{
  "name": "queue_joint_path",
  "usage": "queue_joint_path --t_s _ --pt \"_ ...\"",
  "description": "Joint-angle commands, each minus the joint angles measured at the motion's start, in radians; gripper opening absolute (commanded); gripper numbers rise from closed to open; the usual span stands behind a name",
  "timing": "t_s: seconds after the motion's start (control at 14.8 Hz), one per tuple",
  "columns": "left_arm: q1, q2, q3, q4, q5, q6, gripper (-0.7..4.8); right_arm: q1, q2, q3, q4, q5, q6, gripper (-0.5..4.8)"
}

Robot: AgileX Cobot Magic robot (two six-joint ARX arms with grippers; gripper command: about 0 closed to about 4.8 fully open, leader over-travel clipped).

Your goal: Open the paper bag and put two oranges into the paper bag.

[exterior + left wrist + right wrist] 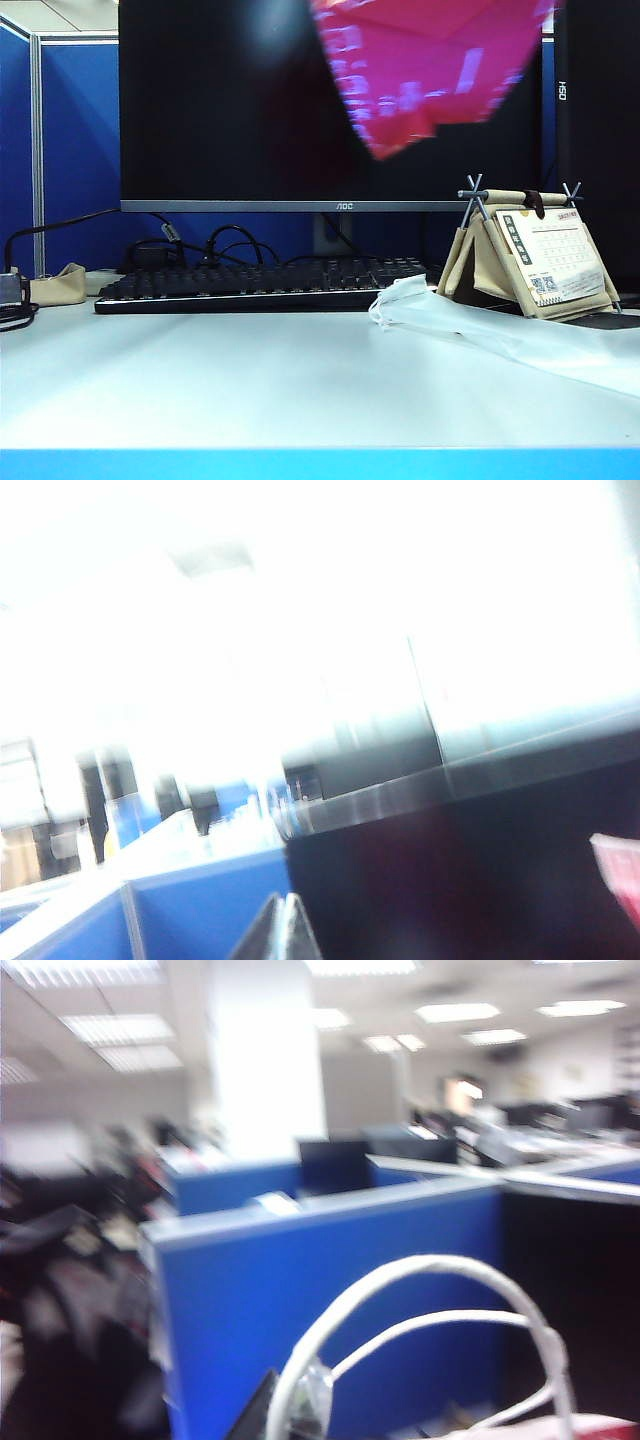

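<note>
Zero oranges visible. Paper bag hangs blurred high in front of the monitor, off the table. Right gripper clamped at the white handles; left gripper closed, empty. Step: lifting/opening bag. Next: set it upright, spread the mouth.

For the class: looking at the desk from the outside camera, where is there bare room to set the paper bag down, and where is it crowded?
Free: the white table in front of the keyboard, left of the translucent sheet. Crowded: the right side, with that sheet and the desk calendar, and the back, along the keyboard and monitor. The paper bag hangs above.
</note>
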Motion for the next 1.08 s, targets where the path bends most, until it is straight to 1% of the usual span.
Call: queue_joint_path --t_s 0.07,0.2,0.27,0.34,0.4,0.47,0.61,0.67,0.74,0.81,0.88,0.94,1.08 --pt "-0.001 -0.126 -0.193 -0.074 -0.129 -0.092 -0.06 0.000 -0.095 0.001 -0.338 0.131 -0.367 -0.06" --pt "-0.001 -0.168 -0.295 -0.090 -0.129 -0.186 -0.06 0.000 -0.143 -0.014 -0.453 0.147 -0.513 -0.06" --pt "-0.001 -0.188 -0.359 -0.089 -0.126 -0.229 -0.06 0.000 -0.179 -0.053 -0.446 0.146 -0.525 -0.06" --pt "-0.001 -0.196 -0.421 -0.081 -0.091 -0.264 -0.06 0.000 -0.211 -0.113 -0.392 0.155 -0.523 -0.06" --pt "-0.001 -0.195 -0.464 -0.075 -0.084 -0.290 -0.06 0.000 -0.233 -0.173 -0.330 0.186 -0.509 -0.06" --pt "0.000 -0.195 -0.491 -0.068 -0.084 -0.301 -0.06 0.000 -0.243 -0.222 -0.284 0.192 -0.494 -0.06" --pt "-0.001 -0.195 -0.526 -0.055 -0.049 -0.324 -0.06 0.000 -0.230 -0.298 -0.191 0.191 -0.428 -0.06" --pt "0.000 -0.194 -0.533 -0.059 -0.014 -0.323 -0.06 0.002 -0.206 -0.318 -0.138 0.190 -0.406 -0.06" --pt "0.000 -0.194 -0.539 -0.062 0.026 -0.323 -0.06 0.003 -0.165 -0.320 -0.072 0.165 -0.361 -0.06" --pt "0.000 -0.194 -0.547 -0.061 0.048 -0.325 -0.06 0.031 -0.091 -0.320 0.114 0.129 -0.220 -0.06" --pt "0.000 -0.194 -0.549 -0.065 0.048 -0.327 -0.06 0.070 -0.037 -0.320 0.256 0.132 -0.153 -0.06" --pt "0.000 -0.193 -0.549 -0.068 0.048 -0.327 -0.06 0.094 -0.002 -0.320 0.319 0.137 -0.127 -0.06" --pt "0.000 -0.194 -0.549 -0.077 0.048 -0.327 -0.06 0.132 0.064 -0.325 0.320 0.140 -0.123 -0.06"
